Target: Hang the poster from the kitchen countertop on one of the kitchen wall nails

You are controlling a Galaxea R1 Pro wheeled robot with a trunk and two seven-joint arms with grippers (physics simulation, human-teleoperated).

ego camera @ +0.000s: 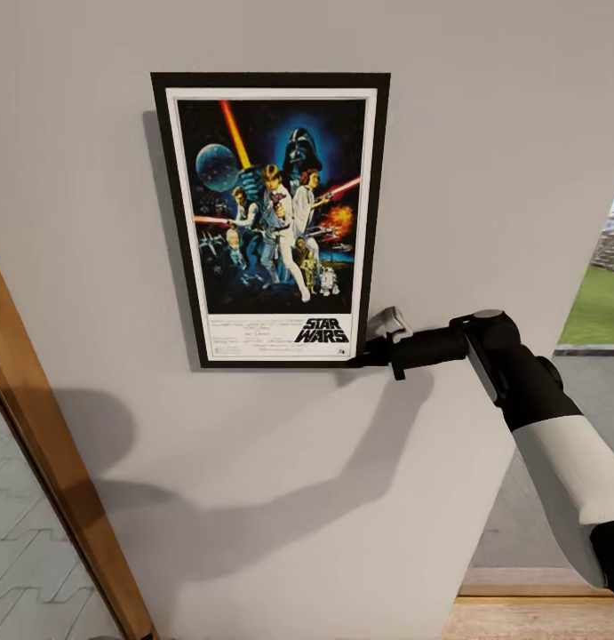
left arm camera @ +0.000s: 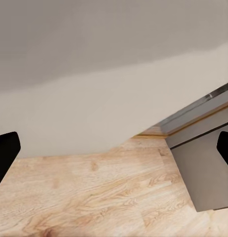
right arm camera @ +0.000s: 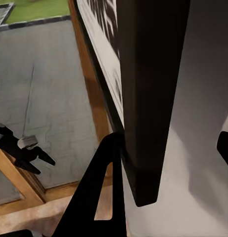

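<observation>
The poster [ego camera: 271,218] is held flat against the wall [ego camera: 484,133]. Its lower corner is grasped by the right claw [ego camera: 370,348]. The left claw [left arm camera: 114,148] is spread open above the floor [left arm camera: 94,197].

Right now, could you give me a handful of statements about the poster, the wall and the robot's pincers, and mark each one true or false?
1. The poster stands upright against the pale grey wall. True.
2. The right pincer grips the poster at its top edge. False: it holds the bottom corner next to the "STAR WARS" lettering.
3. The left pincer is holding something. False: its fingers stand apart with nothing between them, over a wooden floor.
4. The poster has a black frame and a white border. True.
5. The poster is lying on a countertop. False: it is up against the wall.
</observation>
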